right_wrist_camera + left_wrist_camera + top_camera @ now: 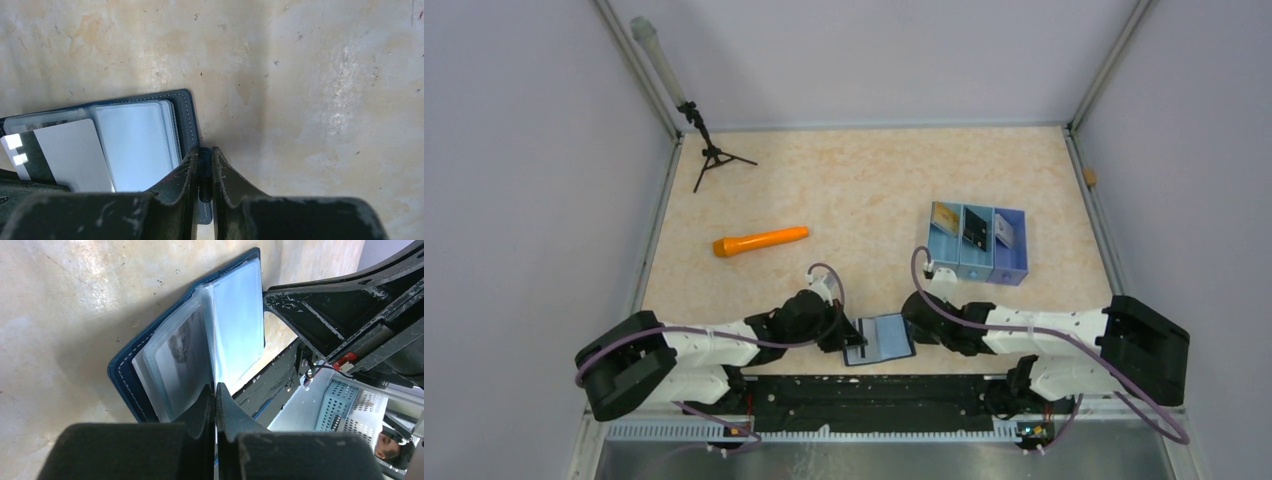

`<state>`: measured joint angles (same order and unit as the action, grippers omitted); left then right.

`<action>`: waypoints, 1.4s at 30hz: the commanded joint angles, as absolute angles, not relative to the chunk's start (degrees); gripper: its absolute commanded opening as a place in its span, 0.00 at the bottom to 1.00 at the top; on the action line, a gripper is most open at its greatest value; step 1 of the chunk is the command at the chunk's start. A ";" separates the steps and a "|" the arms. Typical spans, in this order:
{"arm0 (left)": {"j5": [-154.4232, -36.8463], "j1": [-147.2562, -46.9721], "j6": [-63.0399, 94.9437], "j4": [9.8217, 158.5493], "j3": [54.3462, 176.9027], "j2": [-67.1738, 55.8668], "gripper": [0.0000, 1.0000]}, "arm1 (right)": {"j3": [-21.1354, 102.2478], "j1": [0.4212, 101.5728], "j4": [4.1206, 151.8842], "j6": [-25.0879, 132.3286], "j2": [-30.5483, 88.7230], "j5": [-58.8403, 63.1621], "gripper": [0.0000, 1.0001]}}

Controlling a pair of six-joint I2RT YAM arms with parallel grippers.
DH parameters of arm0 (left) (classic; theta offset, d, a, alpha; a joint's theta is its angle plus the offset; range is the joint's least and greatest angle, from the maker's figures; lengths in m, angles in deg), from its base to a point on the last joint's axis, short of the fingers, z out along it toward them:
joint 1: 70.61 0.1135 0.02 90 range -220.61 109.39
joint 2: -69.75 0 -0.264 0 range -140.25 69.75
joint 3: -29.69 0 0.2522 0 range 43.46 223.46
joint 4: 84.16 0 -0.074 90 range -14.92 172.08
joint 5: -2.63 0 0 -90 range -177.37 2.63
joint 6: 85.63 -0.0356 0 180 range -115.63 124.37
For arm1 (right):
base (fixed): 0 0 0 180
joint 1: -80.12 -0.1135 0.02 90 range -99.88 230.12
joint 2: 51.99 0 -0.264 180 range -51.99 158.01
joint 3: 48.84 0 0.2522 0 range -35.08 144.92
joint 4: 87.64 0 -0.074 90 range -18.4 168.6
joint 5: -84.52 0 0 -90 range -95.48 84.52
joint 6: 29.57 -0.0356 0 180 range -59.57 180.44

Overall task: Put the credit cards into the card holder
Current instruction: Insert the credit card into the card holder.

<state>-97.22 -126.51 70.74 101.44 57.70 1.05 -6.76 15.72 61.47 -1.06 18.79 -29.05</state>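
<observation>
Left arm (714, 345) low, stretched inward to left edge of card holder (886, 338). Left tool (216, 388): fingers pressed together, pinching white card with black stripe over card holder. Right arm (1034, 330) low, stretched inward to right edge of card holder. Right tool (204, 153): fingers nearly together, nipping card holder's navy cover edge. Tools face each other across card holder.

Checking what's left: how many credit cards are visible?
4. One gold-yellow card, one black card and one white card stand in separate compartments of the blue plastic tray; a white card with a black stripe is at the open navy wallet. More may hide in its sleeves.
</observation>
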 commanded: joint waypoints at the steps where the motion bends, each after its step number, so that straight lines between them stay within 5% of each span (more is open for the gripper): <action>1: -96.47 -126.78 73.55 104.48 56.28 1.90 0.00 | -7.50 14.97 58.10 -2.01 22.24 -28.61 0.08; 18: -95.27 -126.78 83.16 109.69 51.45 7.28 0.00 | -7.24 14.61 57.42 -2.72 23.40 -29.20 0.00; 42: -97.12 -126.78 82.73 119.41 50.40 -4.78 0.00 | -6.62 14.18 57.34 -2.93 24.34 -29.13 0.00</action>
<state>-97.00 -126.56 82.57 115.80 51.14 -3.17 -5.25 14.98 60.80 -2.68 21.13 -30.39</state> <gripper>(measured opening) 0.009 0.086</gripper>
